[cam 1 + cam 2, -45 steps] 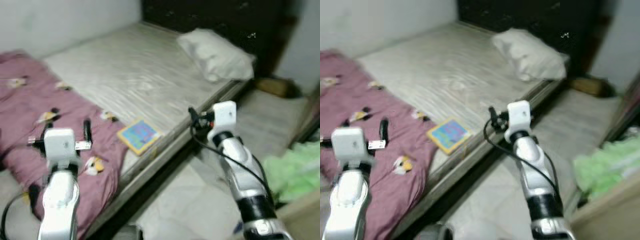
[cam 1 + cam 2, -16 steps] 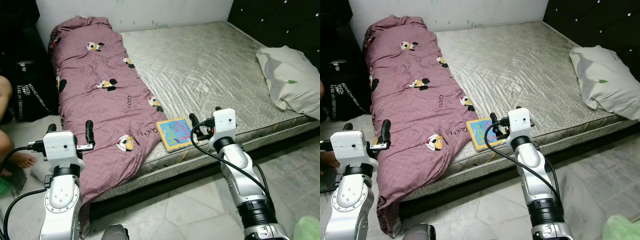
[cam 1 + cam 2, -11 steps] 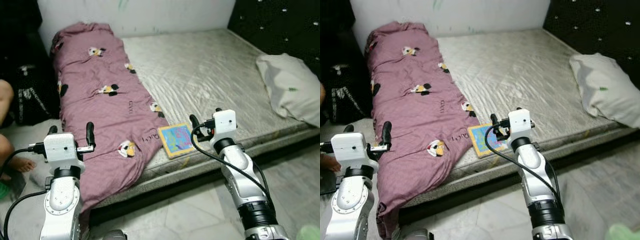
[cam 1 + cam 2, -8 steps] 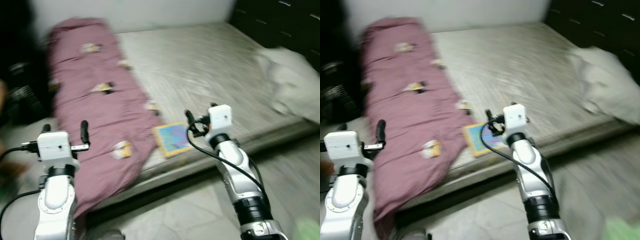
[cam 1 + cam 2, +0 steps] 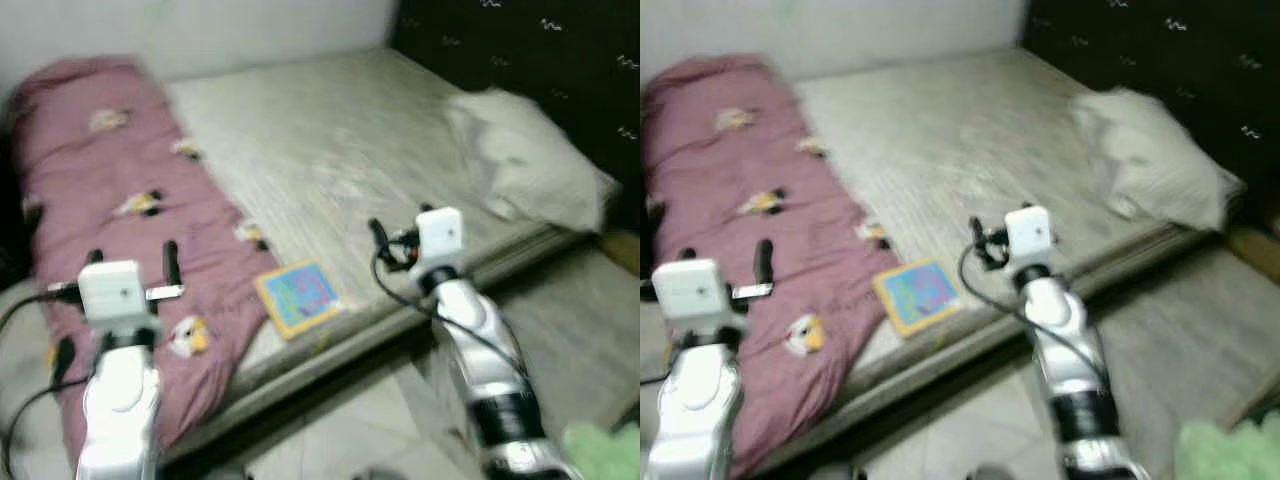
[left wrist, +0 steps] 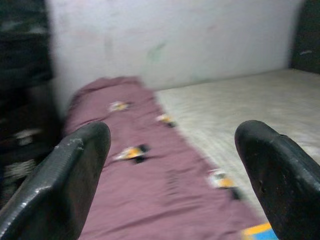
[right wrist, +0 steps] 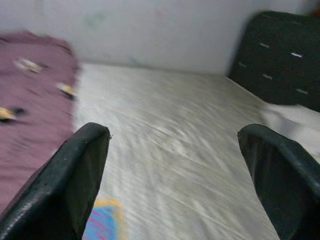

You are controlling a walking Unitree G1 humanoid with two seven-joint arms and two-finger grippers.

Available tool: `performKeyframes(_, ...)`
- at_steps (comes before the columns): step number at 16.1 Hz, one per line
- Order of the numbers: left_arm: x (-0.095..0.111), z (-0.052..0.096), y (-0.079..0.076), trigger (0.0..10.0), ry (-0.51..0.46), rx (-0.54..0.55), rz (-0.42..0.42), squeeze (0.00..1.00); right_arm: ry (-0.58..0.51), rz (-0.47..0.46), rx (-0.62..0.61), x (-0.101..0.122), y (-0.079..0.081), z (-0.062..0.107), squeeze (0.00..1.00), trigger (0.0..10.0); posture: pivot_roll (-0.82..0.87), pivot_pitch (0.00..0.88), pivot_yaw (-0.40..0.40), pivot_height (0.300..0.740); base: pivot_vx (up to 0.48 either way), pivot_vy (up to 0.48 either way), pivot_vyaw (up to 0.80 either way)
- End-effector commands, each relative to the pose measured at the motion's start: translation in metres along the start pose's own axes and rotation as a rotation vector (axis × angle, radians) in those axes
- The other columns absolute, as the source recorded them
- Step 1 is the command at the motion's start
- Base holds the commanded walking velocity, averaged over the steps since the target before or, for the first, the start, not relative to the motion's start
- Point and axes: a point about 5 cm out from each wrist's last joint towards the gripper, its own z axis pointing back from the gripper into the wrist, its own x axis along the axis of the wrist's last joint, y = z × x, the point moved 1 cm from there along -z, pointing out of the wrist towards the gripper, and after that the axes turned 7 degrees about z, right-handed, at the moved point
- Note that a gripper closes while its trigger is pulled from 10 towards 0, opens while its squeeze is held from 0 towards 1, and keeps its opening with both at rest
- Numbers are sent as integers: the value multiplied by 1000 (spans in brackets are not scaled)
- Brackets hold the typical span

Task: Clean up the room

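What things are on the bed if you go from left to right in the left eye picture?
Purple blanket with little cartoon prints → colourful picture book near the mattress edge → bare grey mattress → white pillow by the dark headboard.

Your right gripper [image 7: 175,175], fingers spread wide, faces a grey quilted mattress [image 7: 165,130], purple patterned blanket [image 7: 30,95] alongside.

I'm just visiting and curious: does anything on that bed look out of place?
Yes. A colourful book lies askew at the mattress edge beside the purple blanket, which hangs off the side. The pillow sits crooked.
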Motion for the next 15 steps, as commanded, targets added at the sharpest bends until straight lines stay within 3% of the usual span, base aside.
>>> performKeyframes(1,0,2,6,10000,1,29,-33,0,-31,18,10,7,1,-3,0,10000,3,0,-56,740,0,0,800)
performKeyframes(10,0,-1,5,10000,2,23,-41,0,-31,11,23,7,2,-3,0,10000,5,0,-58,740,0,0,800)
performKeyframes(15,1,3,9,10000,-6,62,-47,0,-30,12,75,7,9,-11,0,10000,70,0,-122,740,0,0,713)
